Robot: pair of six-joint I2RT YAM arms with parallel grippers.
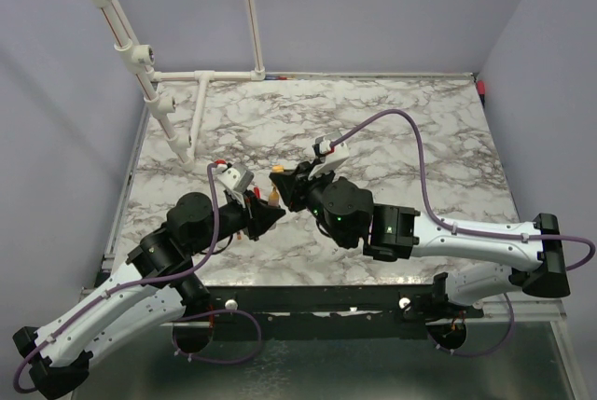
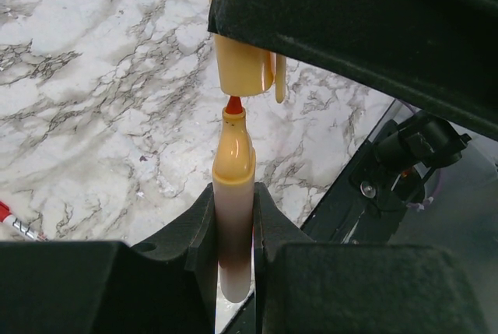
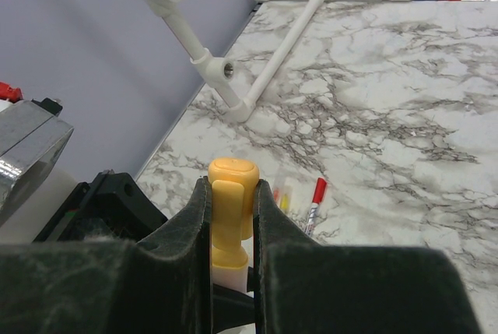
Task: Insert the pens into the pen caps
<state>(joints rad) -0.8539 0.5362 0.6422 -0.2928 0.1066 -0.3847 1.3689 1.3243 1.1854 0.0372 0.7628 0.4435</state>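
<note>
My left gripper is shut on a pen with a pale barrel, a yellow-orange collar and a red tip, pointing up in the left wrist view. My right gripper is shut on a yellow pen cap. In the left wrist view the cap hangs mouth-down just above the pen's tip, with a small gap between them. From the top, the two grippers meet over the table's front middle, left gripper below right gripper. More pens lie on the table: a red-capped one and two beside it.
A white pipe frame stands at the table's back left, also in the right wrist view. The marble table stretches behind the grippers. Another red pen end lies at the lower left of the left wrist view. The table's front edge is close.
</note>
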